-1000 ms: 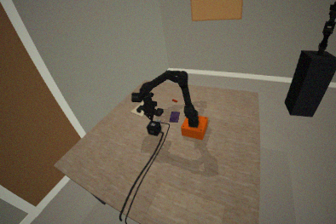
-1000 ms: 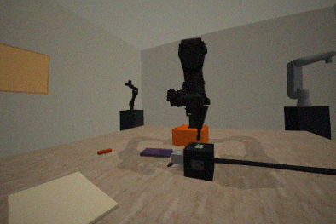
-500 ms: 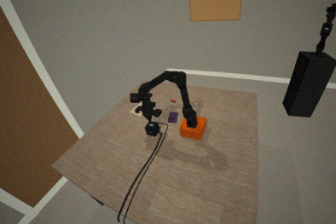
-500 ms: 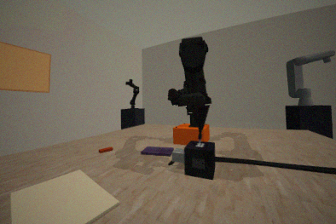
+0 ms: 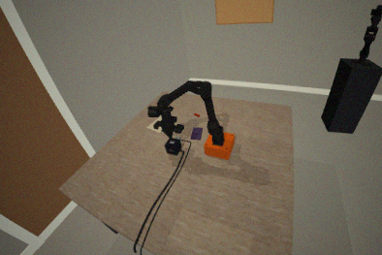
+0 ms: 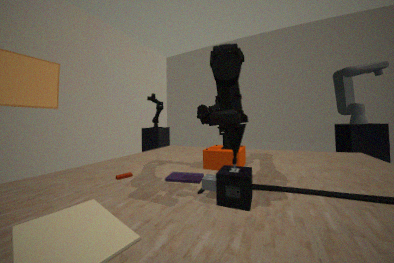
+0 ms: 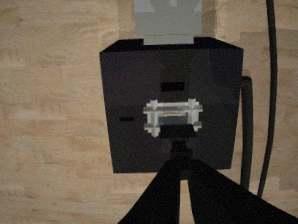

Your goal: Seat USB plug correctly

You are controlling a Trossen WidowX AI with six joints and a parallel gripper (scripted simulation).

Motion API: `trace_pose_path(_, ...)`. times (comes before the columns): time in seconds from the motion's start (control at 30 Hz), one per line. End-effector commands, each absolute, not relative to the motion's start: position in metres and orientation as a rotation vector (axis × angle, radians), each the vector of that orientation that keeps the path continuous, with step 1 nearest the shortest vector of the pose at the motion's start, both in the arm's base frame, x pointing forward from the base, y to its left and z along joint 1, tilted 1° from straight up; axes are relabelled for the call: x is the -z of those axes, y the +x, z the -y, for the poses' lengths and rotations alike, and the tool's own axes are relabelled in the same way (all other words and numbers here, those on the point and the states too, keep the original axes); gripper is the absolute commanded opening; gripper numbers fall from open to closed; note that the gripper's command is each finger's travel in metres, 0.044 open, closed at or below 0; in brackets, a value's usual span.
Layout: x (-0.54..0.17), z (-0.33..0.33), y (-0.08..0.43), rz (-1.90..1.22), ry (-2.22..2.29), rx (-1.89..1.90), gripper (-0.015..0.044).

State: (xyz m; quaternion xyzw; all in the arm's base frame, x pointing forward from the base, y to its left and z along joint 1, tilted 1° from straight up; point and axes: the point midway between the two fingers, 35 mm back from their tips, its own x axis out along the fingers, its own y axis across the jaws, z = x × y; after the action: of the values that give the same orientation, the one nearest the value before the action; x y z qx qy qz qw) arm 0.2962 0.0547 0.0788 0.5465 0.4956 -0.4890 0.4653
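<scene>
The black power cube (image 5: 173,147) (image 6: 234,194) (image 7: 130,145) stands on the table. In the wrist view its top faces me, with a pale-rimmed socket (image 7: 150,118) near the middle. My gripper (image 7: 181,169) (image 6: 235,162) points down just over the cube top, its fingers nearly together. It is shut on the USB plug, whose small dark body (image 7: 177,131) shows at the fingertips, over the near side of the socket rim. How deep the plug sits, and which way round it is, I cannot tell; the fingertips and the dark body hide part of the socket.
A grey block (image 6: 209,183) (image 7: 169,22) adjoins one cube side. Dark cables (image 5: 162,196) (image 6: 320,194) (image 7: 272,75) run past or away from the cube. A purple slab (image 5: 197,134) (image 6: 184,177), a red piece (image 5: 197,114) (image 6: 124,176), a cream sheet (image 6: 70,237) and an orange box (image 5: 213,150) (image 6: 215,159) are nearby.
</scene>
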Motion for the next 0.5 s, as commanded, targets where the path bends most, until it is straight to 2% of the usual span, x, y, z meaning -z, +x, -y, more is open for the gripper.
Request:
trace_pose_path(0.0, -0.0781, -0.0556, 0.2963, -1.223, 1.344, 1.196, 0.0000)
trace_pose_path(0.47, -0.0764, -0.0556, 0.2964, -1.223, 1.344, 1.196, 0.0000)
